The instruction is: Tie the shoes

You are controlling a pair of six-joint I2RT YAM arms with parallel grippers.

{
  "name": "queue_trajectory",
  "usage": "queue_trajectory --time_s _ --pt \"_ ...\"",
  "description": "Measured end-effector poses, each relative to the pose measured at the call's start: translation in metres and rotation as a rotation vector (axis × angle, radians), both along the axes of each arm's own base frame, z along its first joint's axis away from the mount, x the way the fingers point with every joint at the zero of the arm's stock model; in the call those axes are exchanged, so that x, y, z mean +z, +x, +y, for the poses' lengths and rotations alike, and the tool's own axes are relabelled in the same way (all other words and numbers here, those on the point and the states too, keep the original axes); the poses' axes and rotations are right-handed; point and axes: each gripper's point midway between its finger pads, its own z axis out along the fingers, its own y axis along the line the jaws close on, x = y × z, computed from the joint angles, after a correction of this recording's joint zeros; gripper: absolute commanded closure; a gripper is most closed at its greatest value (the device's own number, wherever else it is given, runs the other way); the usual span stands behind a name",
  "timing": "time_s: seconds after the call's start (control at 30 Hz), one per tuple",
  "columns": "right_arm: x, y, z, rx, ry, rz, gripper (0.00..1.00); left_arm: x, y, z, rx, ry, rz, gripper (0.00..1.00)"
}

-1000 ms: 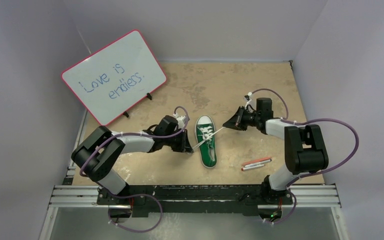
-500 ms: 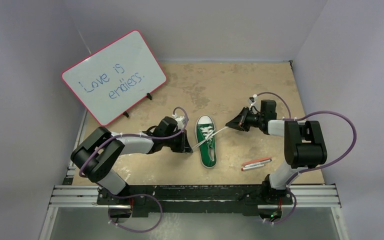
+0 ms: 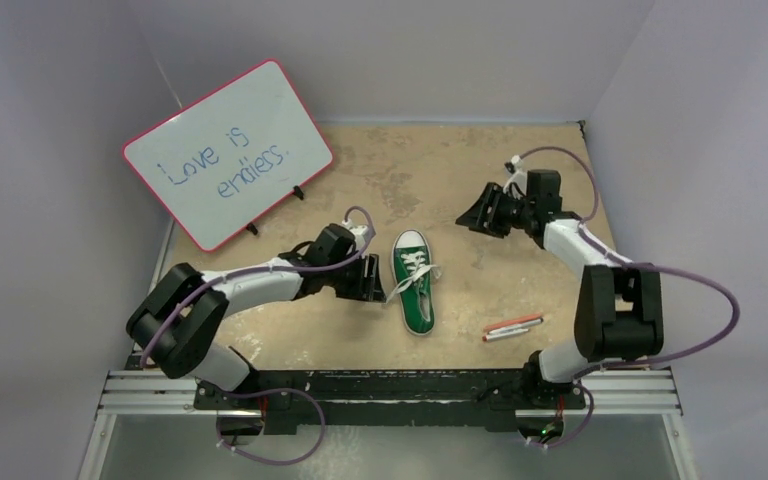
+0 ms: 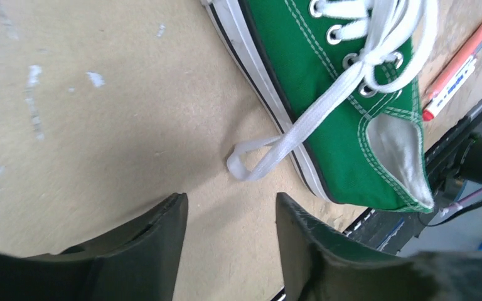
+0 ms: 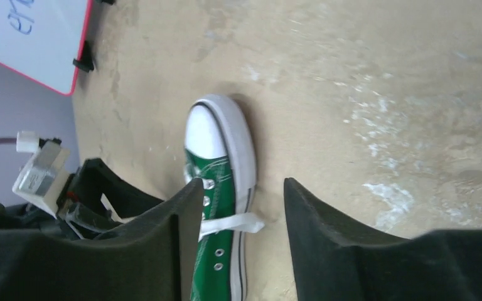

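1. Over the last second, the right gripper (image 3: 482,212) has released the lace end it was pulling taut. It has drawn back toward the far right of the table (image 3: 440,170). The left arm has straightened a little.
2. Nearest the arm bases, three marker pens (image 3: 512,326) lie side by side, to the right of the shoe's heel and apart from it.
3. The green canvas sneaker (image 3: 415,280) rests on its white sole near the table's middle, with its white rubber toe cap pointing away from the bases. Its white laces (image 4: 351,69) are crossed over the eyelets. One end trails off the left side and lies in a slack fold on the table. The right wrist view shows the other end lying flat off the right side.
4. The left gripper (image 3: 368,282) sits just beside the sneaker's left side, low over the table. Its jaws are parted and hold nothing, and the folded lace end lies just ahead of the fingertips.
5. The right gripper is well apart from the sneaker, beyond and to the right of its toe. Its jaws are spread and empty.
6. Farthest, at the left, a pink-framed whiteboard (image 3: 228,150) stands propped, with blue writing on it.
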Motion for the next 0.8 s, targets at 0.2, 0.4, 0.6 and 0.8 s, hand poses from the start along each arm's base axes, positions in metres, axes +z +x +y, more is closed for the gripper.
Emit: queue_trajectory --time_s 0.2,0.4,0.6,0.8 --pt "0.083 -0.016 0.006 0.053 -0.18 -0.144 0.01 0.043 0.015 0.02 0.057 0.048 -0.118 0.35" --pt "0.189 -0.046 -0.027 -0.043 -0.33 -0.322 0.01 0.178 0.06 0.03 0.169 0.015 -0.43 0.35" --pt "0.31 -0.101 -0.06 -0.192 -0.432 -0.567 0.01 0.426 0.105 0.041 0.359 -0.17 -0.884 0.36" --pt "0.388 -0.168 -0.085 -0.33 -0.458 -0.743 0.01 0.529 0.089 0.093 0.528 -0.213 -1.107 0.38"
